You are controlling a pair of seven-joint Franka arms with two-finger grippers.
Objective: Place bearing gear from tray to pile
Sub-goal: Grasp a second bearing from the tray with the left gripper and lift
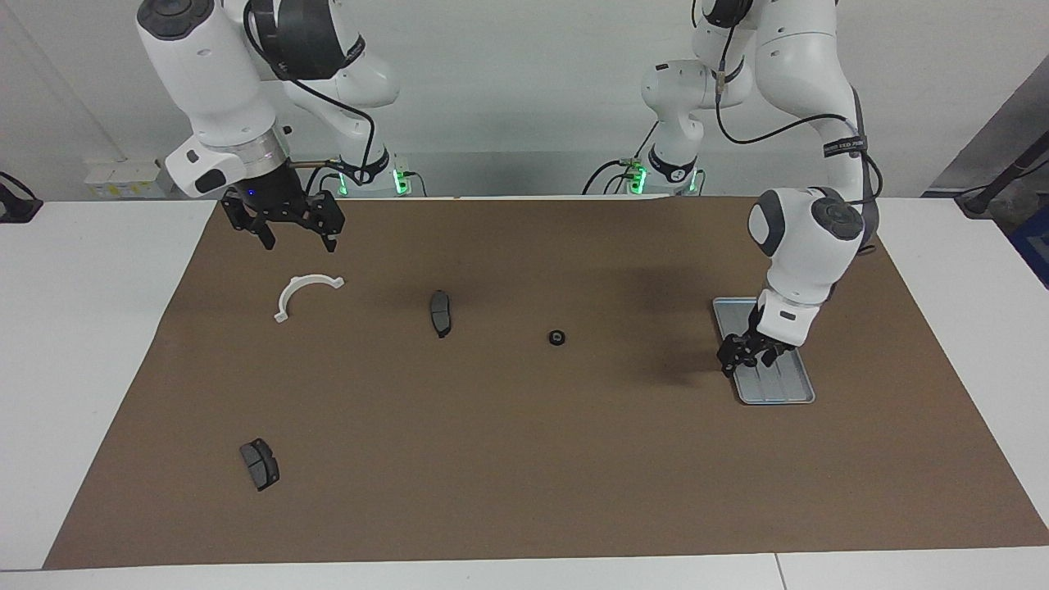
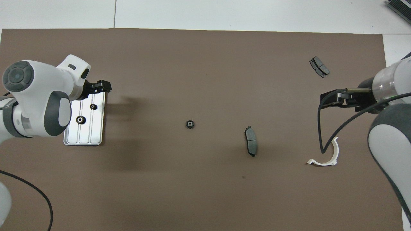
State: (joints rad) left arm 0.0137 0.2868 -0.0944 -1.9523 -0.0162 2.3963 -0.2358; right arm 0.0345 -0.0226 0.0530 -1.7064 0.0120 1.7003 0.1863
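Observation:
The silver tray [image 1: 778, 393] [image 2: 84, 139] lies at the left arm's end of the brown mat. Two small black bearing gears [image 2: 80, 120] [image 2: 93, 106] rest in it; my left hand hides them in the facing view. A third bearing gear [image 1: 556, 337] [image 2: 189, 124] lies on the mat mid-table, beside a brake pad [image 1: 440, 312] [image 2: 251, 145]. My left gripper [image 1: 747, 356] [image 2: 102, 86] hangs open just over the tray, holding nothing. My right gripper [image 1: 299, 238] [image 2: 334, 98] waits open above the white half-ring bracket [image 1: 305, 293] [image 2: 325, 154].
A second brake pad [image 1: 259, 464] [image 2: 319, 66] lies far from the robots, at the right arm's end of the mat. The brown mat [image 1: 524, 459] covers most of the white table.

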